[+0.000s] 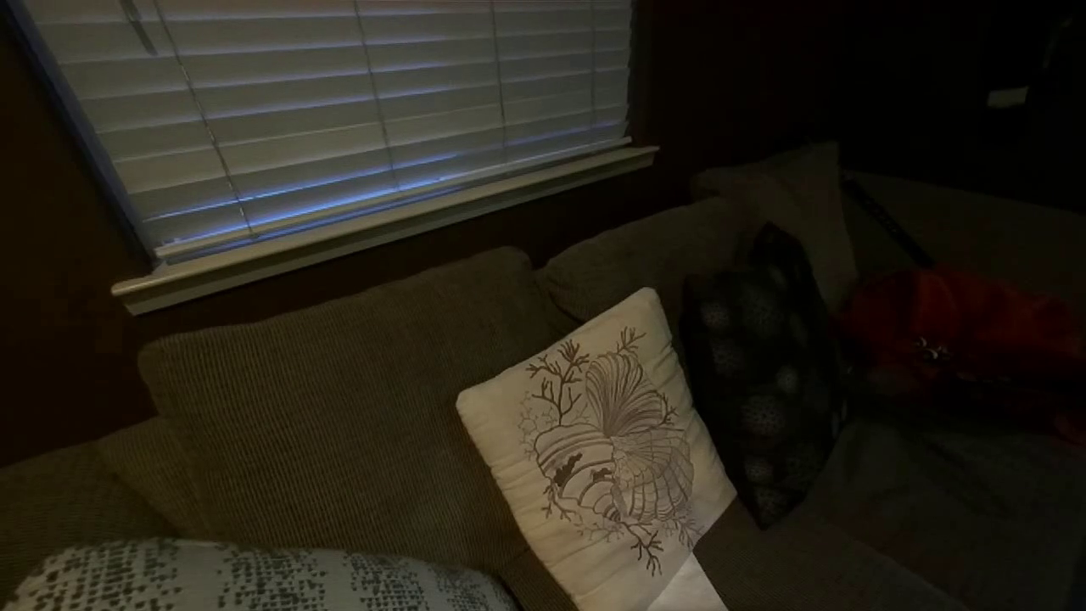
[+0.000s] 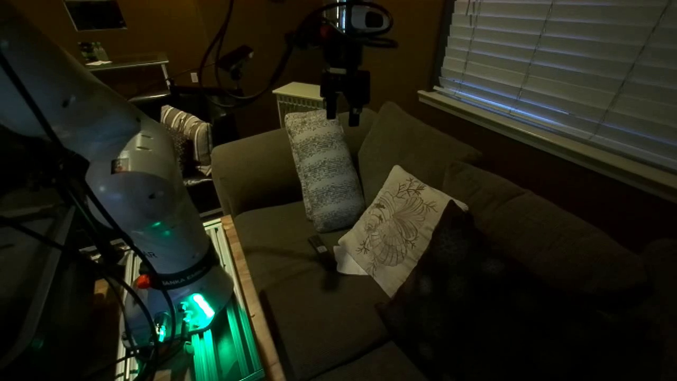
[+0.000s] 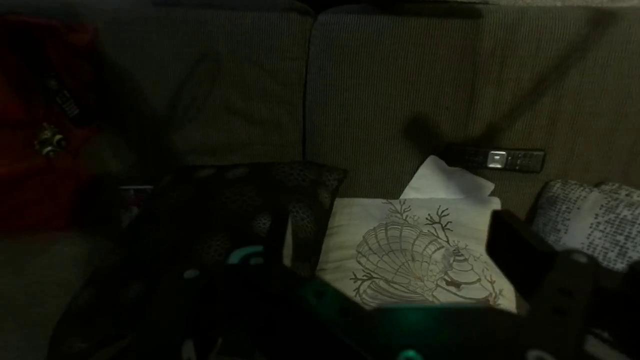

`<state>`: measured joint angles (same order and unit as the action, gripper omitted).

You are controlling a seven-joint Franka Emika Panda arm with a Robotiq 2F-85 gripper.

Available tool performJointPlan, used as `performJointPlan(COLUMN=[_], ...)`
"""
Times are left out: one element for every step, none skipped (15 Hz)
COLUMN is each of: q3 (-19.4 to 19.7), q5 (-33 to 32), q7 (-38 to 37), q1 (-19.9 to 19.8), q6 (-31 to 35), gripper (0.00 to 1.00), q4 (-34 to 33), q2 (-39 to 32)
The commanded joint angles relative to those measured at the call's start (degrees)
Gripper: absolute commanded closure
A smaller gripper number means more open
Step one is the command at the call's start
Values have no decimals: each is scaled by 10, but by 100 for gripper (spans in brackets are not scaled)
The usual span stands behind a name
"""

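Claw (image 2: 342, 119): fingers apart, gripping nothing, suspended above the surface (image 2: 296, 296). White pillow (image 3: 415, 255), on the surface: expected light, soft, compressible, not fragile. Recommended hold: pinch an exposed corner; the flat face may slip. Farther off: dark pillow (image 1: 764, 373), just beside it.

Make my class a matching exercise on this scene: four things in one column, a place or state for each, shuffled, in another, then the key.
Things
1. gripper
2. shell-patterned pillow
3. remote control
4. window blind

Places and states
A. above the sill
B. flat on the sofa seat
C. open and holding nothing
D. pale, beside the dark pillow

Right pairs: 1-C; 2-D; 3-B; 4-A
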<state>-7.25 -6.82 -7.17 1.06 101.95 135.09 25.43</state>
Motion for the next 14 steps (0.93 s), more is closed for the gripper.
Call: performJointPlan(q3=[10,11,12,12,13,11,8,7,8,11,21,23,24,24], q5=[6,4,5,0,-5,-13,-28,-40,-52,-56,-36,-37,-37,-37], q7=[-76,-94,-112,-125,-142,-162,-182,-200,-214,-222,-191,-194,-194,-194], q1=[-17,-20,-23,-24,-26,-28,-28,-26,-23,-19,-15,-12,-12,-12], q6=[32,53,70,92,125,154,184,203,217,223,214,217,217,217], gripper=[0,0,0,0,0,0,0,0,0,0,0,0,0,0], q4=[-38,-45,-55,-66,-74,-87,-101,-114,-129,-142,-99,-108,-108,-108], q2=[-66,-82,-102,-122,-141,-165,-188,-210,-232,-250,-203,-218,-223,-222])
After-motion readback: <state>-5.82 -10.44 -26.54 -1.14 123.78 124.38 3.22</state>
